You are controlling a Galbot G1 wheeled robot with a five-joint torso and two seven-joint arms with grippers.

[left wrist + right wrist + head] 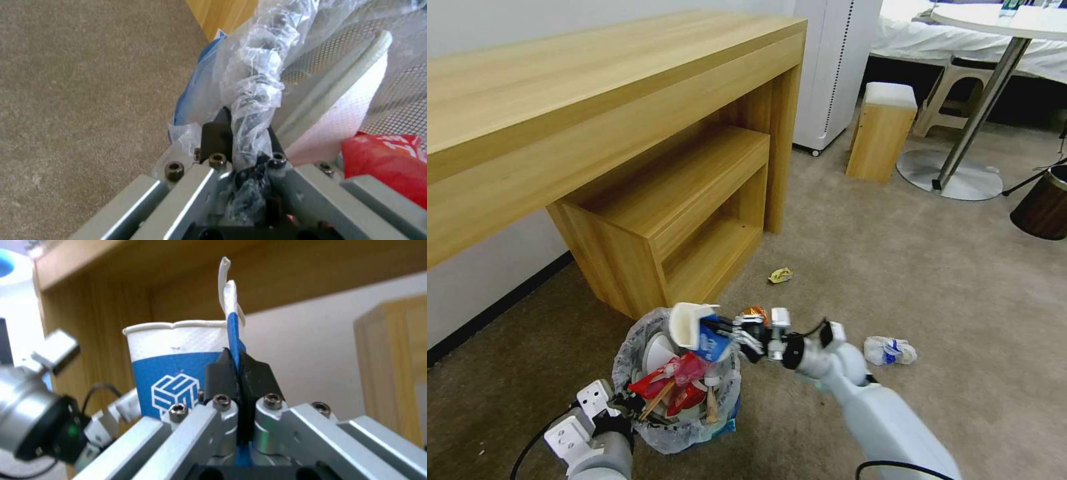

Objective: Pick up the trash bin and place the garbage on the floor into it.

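Right now the right gripper [728, 331] hangs over the mouth of the trash bin [677, 427], its fingers [222, 373] pinched together on the rim of a white-and-blue paper cup [697, 329], which is tilted above the pile. Down at the bin's near edge, the left gripper [627, 405] is clamped on the rim and its crinkly clear plastic liner [253, 83]. Inside the bin sit red wrappers [670, 380], a wooden stick [657, 401] and white pieces of litter, heaped nearly to the top. Out on the beige carpet [894, 267], a yellow wrapper [780, 275] lies near the foot of the wooden desk [594, 120], and a crumpled white-and-blue wrapper [889, 350] lies just beside the right arm.
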